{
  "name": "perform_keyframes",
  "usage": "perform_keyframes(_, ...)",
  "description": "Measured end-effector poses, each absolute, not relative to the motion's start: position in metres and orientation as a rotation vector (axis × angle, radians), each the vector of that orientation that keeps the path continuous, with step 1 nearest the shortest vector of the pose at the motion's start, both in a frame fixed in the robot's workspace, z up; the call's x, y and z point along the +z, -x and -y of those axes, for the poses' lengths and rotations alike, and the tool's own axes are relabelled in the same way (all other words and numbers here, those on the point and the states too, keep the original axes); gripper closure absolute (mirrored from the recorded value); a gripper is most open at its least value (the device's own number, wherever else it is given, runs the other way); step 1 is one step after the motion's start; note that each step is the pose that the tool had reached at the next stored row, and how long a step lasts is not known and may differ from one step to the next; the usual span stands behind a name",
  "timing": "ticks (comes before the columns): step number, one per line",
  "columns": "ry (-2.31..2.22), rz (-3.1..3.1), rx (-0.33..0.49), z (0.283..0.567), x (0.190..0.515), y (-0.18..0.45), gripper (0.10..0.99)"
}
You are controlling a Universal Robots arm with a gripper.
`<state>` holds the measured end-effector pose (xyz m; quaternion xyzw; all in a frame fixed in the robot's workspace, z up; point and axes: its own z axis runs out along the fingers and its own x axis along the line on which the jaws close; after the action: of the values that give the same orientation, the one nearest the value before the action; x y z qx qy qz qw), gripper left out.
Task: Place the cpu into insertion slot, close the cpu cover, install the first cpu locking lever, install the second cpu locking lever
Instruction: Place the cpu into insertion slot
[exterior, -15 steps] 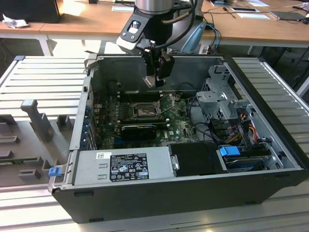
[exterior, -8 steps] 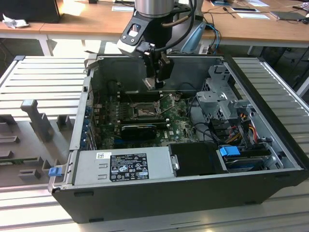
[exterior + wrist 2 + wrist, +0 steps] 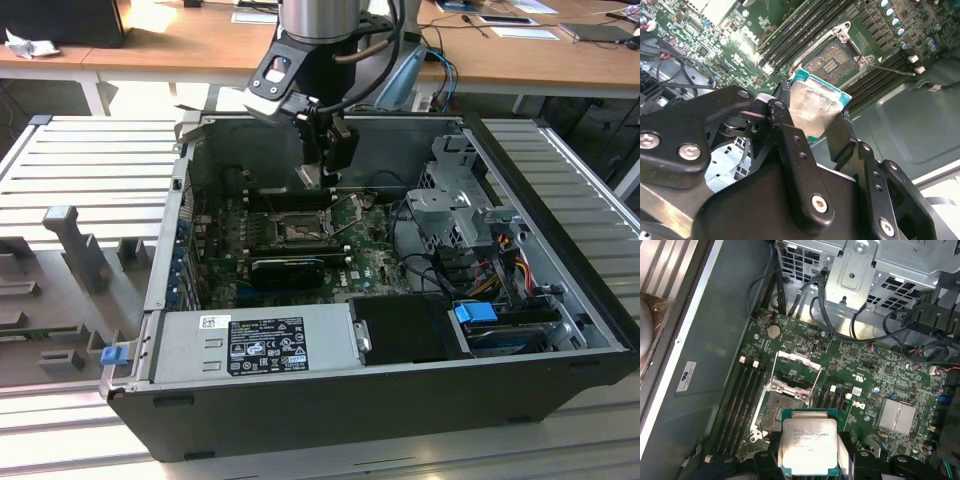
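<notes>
**A:** We're over the open computer case (image 3: 330,420) on the ribbed metal worktop (image 3: 90,160). The claw (image 3: 318,175) hangs inside it, above the green motherboard (image 3: 370,260).

**B:** And it's got something! In the second wrist view the two black fingers (image 3: 840,137) are clamped on opposite edges of the cpu (image 3: 812,112). Its pale metal top faces the camera, with a green edge showing.

**A:** Firm pinch. Where's that chip relative to the insertion slot (image 3: 779,416)?

**B:** Not seated. In the first wrist view the cpu hangs in front of the board. It overlaps one side of the slot in the picture, and the slot's dark contact field is in plain sight beside it.

**A:** And the cpu cover (image 3: 796,371)?

**B:** Tipped up off the socket, standing open on the side away from the chip. You can see the window frame plainly.

**A:** Neighbours?

**B:** Memory slots (image 3: 740,395) flank the socket, and a ribbed silver heat sink (image 3: 897,417) sits further across the board. In the exterior view the grey power supply (image 3: 255,340) lies along the case's near edge, well apart from the claw.
</notes>
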<state>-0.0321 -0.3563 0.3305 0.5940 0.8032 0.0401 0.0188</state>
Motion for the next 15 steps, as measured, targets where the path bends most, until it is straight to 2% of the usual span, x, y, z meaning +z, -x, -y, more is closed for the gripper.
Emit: perform_keyframes(15,-1.873,-2.471,0.124,0.3563,0.3269,0.0321,0.561)
